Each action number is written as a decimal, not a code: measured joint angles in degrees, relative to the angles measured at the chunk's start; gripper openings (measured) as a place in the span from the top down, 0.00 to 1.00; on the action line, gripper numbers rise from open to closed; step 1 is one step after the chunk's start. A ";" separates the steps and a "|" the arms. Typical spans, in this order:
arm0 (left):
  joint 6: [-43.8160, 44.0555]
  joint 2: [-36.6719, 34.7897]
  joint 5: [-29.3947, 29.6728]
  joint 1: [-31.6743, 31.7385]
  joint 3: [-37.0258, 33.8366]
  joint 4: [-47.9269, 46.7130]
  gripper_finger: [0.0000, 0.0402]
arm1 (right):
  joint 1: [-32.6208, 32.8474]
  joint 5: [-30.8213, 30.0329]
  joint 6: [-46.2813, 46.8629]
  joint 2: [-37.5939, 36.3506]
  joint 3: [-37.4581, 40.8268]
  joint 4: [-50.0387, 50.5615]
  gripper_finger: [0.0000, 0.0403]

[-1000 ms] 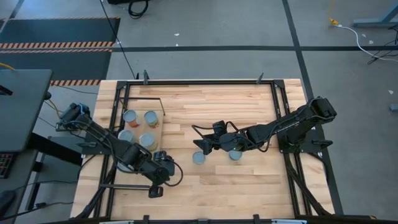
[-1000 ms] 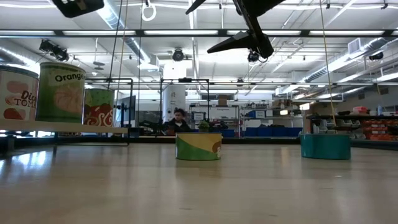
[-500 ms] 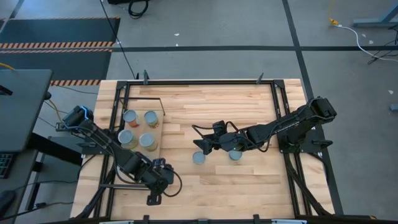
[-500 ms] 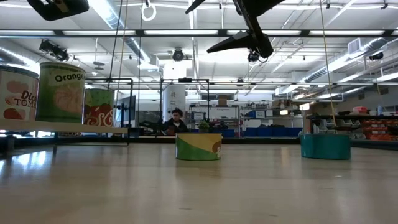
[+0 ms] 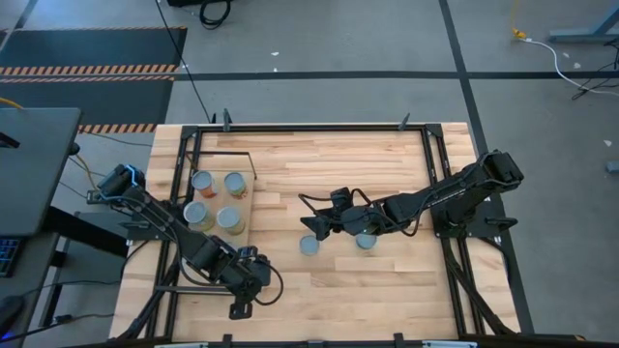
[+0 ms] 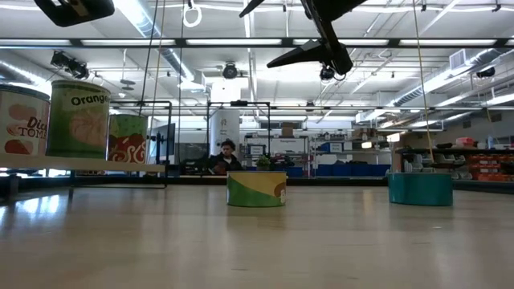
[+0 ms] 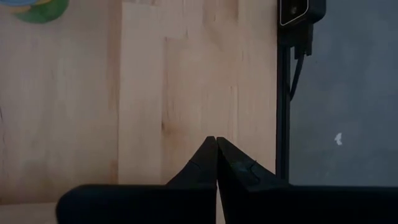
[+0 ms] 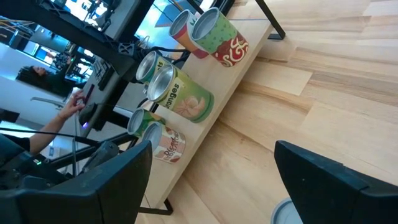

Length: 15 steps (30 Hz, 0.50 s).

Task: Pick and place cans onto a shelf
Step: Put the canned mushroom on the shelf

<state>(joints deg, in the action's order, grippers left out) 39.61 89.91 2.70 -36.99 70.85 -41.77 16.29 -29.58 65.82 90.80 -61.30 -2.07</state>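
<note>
I see six cans [image 5: 215,198] crowding the shelf [image 5: 244,205], two of them toward its near end. Two loose cans [image 5: 337,243] stand mid-table under my right gripper [image 5: 311,229]; the tabletop [image 5: 387,290] around them lies open.

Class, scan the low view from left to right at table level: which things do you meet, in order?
The shelf carrying three tall cans → the short yellow-green can on the table → the short teal can on the table.
</note>
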 joint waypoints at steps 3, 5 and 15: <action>0.23 0.00 0.02 0.00 0.00 0.01 0.99 | 0.00 -0.02 0.02 0.00 0.00 0.00 0.14; 0.23 0.00 0.02 0.00 0.00 0.00 0.99 | 0.00 -0.01 0.01 0.00 0.00 0.00 0.14; 0.27 0.00 -4.37 1.21 0.00 -0.11 0.99 | 0.00 0.00 0.02 0.00 0.00 0.00 0.14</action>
<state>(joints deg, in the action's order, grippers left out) 39.88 89.91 -1.67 -35.78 70.85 -41.88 16.29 -29.58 65.84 90.80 -61.30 -2.07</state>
